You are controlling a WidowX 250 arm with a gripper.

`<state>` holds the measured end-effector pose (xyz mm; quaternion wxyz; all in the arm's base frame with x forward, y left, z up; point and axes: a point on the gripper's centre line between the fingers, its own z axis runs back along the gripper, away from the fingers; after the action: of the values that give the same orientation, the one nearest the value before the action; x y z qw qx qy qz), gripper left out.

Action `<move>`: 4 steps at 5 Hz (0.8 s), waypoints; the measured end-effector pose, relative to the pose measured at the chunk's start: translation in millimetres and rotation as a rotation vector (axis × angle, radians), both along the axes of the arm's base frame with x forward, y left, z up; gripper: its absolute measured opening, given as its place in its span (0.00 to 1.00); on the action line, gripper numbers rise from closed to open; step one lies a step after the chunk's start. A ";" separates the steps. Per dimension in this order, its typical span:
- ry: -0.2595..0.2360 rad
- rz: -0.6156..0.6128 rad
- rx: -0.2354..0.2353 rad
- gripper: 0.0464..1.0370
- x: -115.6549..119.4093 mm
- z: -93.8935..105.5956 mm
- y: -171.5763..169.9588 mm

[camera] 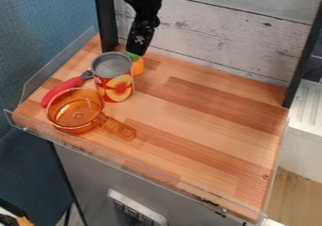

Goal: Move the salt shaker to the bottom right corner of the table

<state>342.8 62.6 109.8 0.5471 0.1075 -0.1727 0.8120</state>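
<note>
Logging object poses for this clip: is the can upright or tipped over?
Upright. The can stands on the tabletop, its round grey end facing up and its labelled side running down to the wood.

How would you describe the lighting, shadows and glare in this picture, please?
In the camera view, soft, fairly even light on the wooden table, with no hard-edged shadows across its open right side; in the same view, pale glints along the rim of the see-through orange pot, and little surface detail in the dark gripper.
</note>
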 end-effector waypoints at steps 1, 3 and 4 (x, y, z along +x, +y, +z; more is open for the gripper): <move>0.038 0.013 -0.010 0.96 -1.6 -12.2 -1.0; 0.064 0.336 -0.193 0.96 14.4 -13.1 6.9; 0.062 0.499 -0.283 0.96 20.7 -9.7 11.3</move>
<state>363.5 73.9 100.1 0.3449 0.0939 -0.0091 0.9339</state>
